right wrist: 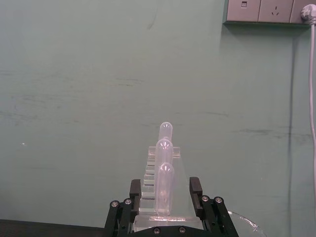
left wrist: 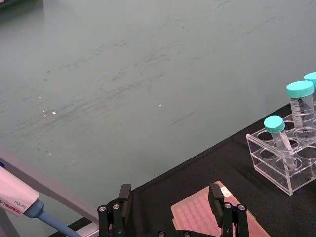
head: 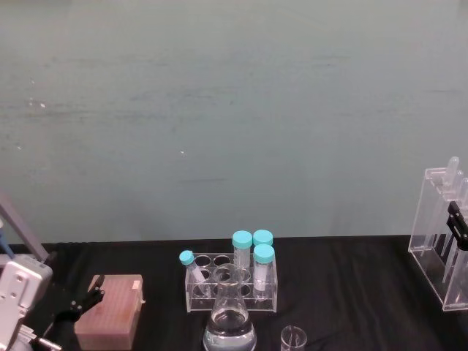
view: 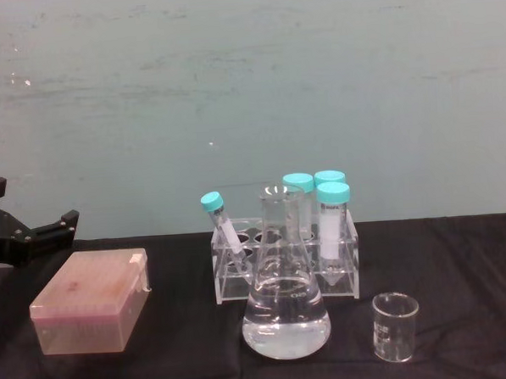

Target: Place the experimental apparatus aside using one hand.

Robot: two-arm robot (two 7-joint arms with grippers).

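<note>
Right wrist view has the action: the black, slim-fingered right gripper (right wrist: 166, 187) is clamped on both sides of the tall clear acrylic rack of long pipettes (head: 435, 234), at the far right edge of the black-clothed table (head: 351, 278). I'd judge that rack stiff, brittle, slick-walled and top-heavy, so a low, square hold on its side walls suits it. Centre and near, the glass conical flask (view: 285, 315) of clear liquid and the small glass beaker (view: 395, 325) sit well apart from it. On the left, the left gripper (left wrist: 170, 190) hangs spread by the pink tip box (view: 91, 301).
</note>
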